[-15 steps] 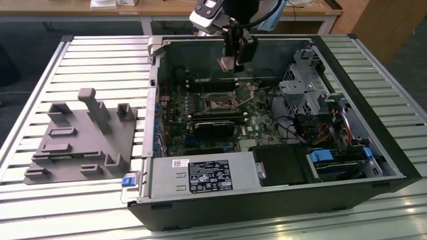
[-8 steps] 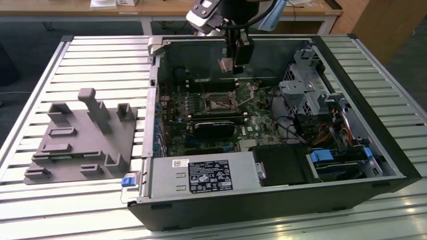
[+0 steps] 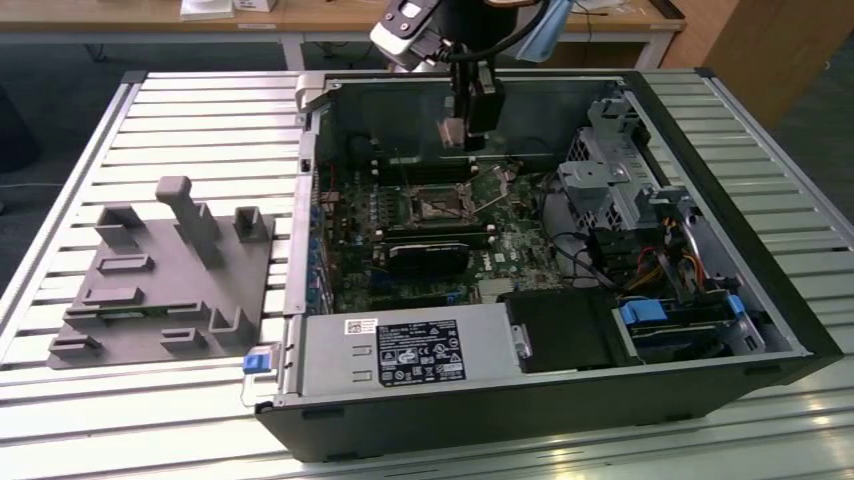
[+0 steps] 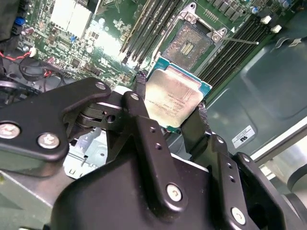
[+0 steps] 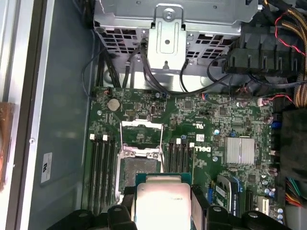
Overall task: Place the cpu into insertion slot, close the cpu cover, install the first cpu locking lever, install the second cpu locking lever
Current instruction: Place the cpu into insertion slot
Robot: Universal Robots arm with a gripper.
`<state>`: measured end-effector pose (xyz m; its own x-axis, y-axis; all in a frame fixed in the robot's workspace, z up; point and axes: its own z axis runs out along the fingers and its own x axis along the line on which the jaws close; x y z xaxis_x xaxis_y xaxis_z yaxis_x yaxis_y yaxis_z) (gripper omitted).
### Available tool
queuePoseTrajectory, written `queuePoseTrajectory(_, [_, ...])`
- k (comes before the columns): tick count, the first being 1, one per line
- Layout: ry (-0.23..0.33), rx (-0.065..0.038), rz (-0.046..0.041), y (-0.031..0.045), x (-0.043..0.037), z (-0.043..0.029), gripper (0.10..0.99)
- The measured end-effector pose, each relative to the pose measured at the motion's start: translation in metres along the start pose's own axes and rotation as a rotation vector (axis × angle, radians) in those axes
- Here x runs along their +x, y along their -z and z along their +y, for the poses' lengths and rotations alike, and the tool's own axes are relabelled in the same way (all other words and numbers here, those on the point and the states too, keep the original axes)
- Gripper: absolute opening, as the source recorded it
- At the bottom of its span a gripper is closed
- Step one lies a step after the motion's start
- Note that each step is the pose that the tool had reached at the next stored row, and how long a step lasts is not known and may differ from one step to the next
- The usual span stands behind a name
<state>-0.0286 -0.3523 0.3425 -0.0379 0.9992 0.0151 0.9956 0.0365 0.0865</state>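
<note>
The gripper (image 4: pixel 170 95) clamped the cpu (image 4: pixel 176 100) by two opposite edges (square, no long axis), lying nearly flat, apart from the uncovered insertion slot (image 4: pixel 192 45).

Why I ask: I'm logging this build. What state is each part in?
fingers: shut on the chip.
chip: held in the air, not seated in the socket.
socket: empty, uncovered.
cover: swung open.
computer case: open, side panel off.
</note>
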Motion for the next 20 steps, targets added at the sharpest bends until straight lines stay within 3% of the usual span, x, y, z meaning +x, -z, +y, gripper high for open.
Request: queuePoseTrajectory(20, [-0.023,0.000,-0.0045,-0.0096,0.0008,-0.0008,0.541])
